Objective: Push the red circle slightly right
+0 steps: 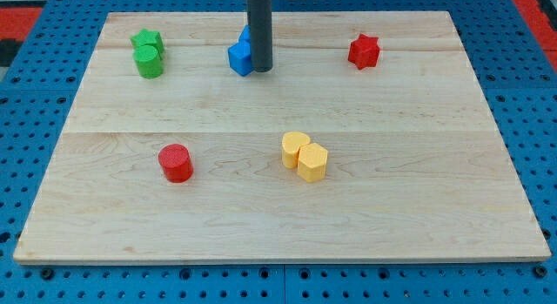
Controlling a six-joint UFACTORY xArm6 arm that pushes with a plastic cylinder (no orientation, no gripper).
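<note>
One tip [262,70] against blue block [239,57]

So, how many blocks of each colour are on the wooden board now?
Green: 2, a green star block and a green cylinder block.
Blue: 2, blue blocks beside my tip.
Red: 2, a red star block and a red circle block.
Yellow: 2, yellow blocks touching.
Total: 8.
</note>
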